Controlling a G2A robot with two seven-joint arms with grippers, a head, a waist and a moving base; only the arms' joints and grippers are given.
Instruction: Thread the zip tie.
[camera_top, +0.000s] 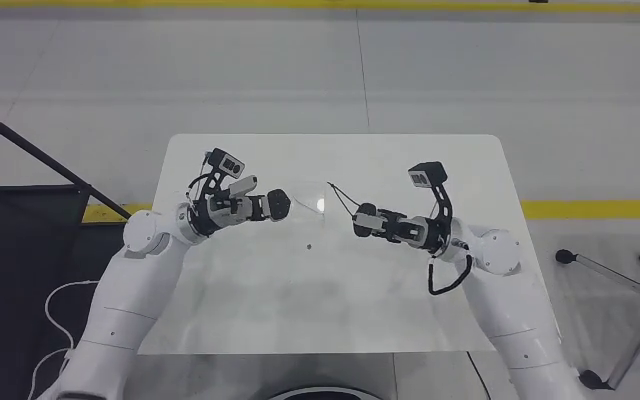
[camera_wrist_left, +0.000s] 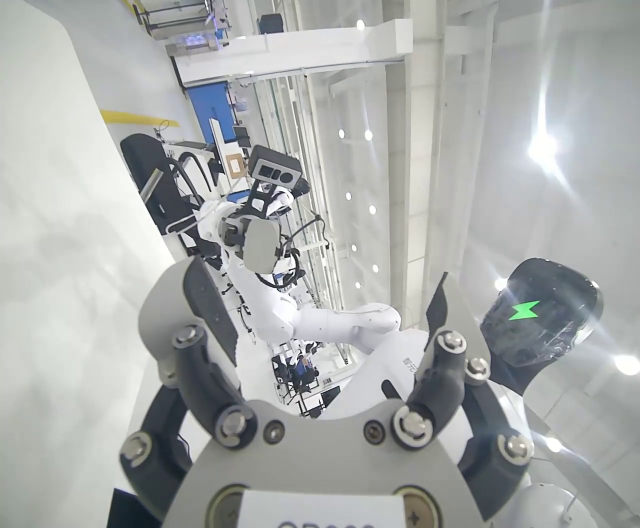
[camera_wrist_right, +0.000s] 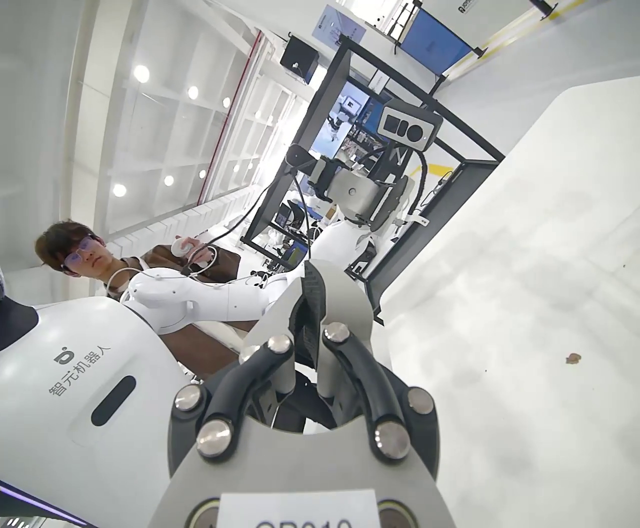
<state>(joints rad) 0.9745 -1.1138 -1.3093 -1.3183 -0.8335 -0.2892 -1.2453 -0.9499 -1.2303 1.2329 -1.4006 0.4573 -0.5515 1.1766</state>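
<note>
The zip tie (camera_top: 342, 198) is a thin black strip held over the middle of the white table (camera_top: 400, 290). My right gripper (camera_top: 358, 220) is shut on one end of it, its fingers pressed together in the right wrist view (camera_wrist_right: 310, 272). The strip slants up and away from that gripper toward the left arm. My left gripper (camera_top: 280, 204) hovers a short way to the left, facing the right one. In the left wrist view it is open (camera_wrist_left: 317, 272), nothing lies between its fingers (camera_wrist_left: 210, 305), and the right gripper (camera_wrist_left: 260, 245) shows beyond them.
A small dark speck (camera_top: 309, 245) lies on the table in front of the grippers. A black bar and dark cloth (camera_top: 40, 225) stand off the table's left edge. Grey floor with a yellow line (camera_top: 580, 208) surrounds the table.
</note>
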